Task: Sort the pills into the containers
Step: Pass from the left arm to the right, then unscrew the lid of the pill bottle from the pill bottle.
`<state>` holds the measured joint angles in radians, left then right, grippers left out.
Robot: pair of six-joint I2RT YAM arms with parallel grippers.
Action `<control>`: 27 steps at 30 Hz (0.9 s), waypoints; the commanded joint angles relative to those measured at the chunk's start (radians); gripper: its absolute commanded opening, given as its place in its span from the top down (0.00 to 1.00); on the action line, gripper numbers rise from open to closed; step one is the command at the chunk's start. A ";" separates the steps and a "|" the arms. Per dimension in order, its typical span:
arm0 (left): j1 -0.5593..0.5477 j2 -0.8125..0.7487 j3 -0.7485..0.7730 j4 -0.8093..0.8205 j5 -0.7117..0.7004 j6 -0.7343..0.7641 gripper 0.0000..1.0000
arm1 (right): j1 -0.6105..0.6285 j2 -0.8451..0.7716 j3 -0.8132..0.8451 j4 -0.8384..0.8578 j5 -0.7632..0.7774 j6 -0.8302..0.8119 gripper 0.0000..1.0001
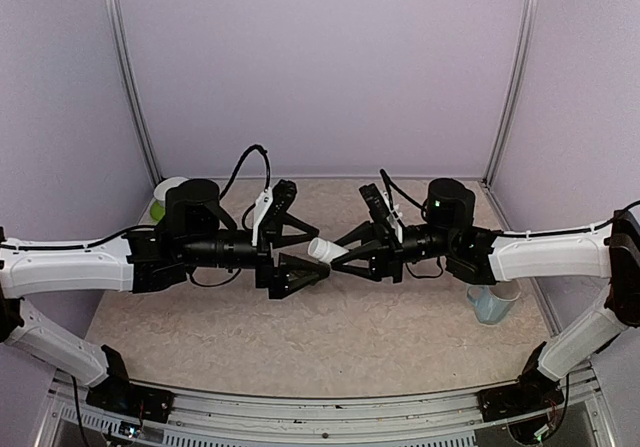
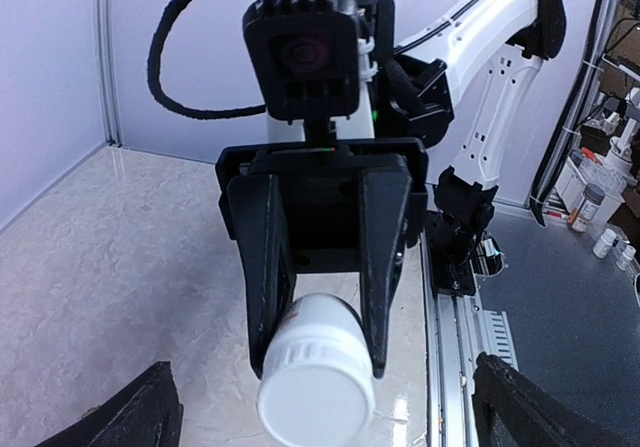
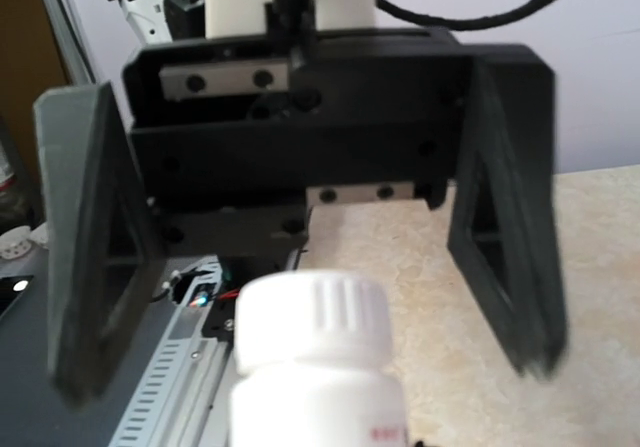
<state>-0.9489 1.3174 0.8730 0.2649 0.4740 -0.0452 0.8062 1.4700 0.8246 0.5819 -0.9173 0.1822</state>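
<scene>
At the far left of the bench (image 1: 330, 337) a white bowl (image 1: 172, 185) shows only part of its rim from above; my left arm covers the rest. A green patch (image 1: 157, 209) sits against its near side. It is mostly hidden by the same arm, and I cannot tell what it is.

My left end effector (image 1: 320, 254) reaches toward the middle with its jaws spread wide. In my left wrist view its fingers (image 2: 130, 417) are cut off at the bottom corners of the frame. My right wrist view shows them blurred, one on each side of the bottle and apart from it.

Between my two arms, raised off the bench, is the white bottle (image 3: 315, 357). Its ribbed cap is on and points left toward my spread jaws. The wall is opaque, so I cannot tell what is inside. A red mark low on the label is too blurred to read.

My right end effector (image 2: 320, 362) pinches the bottle's body between its two fingers, which the left wrist view shows clearly. In my right wrist view the bottle fills the lower middle and my own fingers are out of frame.

Further right, a pale blue mug (image 1: 492, 305) stands on the bench, its far rim hidden under my right arm.
</scene>
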 commanded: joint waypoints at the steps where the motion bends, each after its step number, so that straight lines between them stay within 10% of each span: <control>1: 0.004 -0.108 -0.090 0.128 0.045 0.085 0.01 | -0.011 -0.002 0.038 -0.016 -0.054 0.026 0.89; 10: 0.027 -0.131 -0.145 0.206 0.123 0.199 0.02 | -0.017 0.029 0.074 -0.064 -0.121 0.063 0.89; 16: 0.037 -0.081 -0.077 0.142 0.151 0.243 0.54 | -0.017 0.045 0.095 -0.078 -0.149 0.082 0.89; 27: 0.039 -0.060 -0.067 0.133 0.163 0.242 0.60 | -0.016 0.052 0.102 -0.089 -0.163 0.086 0.89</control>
<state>-0.9131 1.2396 0.7773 0.4103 0.6170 0.1905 0.7963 1.5101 0.9024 0.4965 -1.0584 0.2573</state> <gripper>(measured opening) 0.435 0.317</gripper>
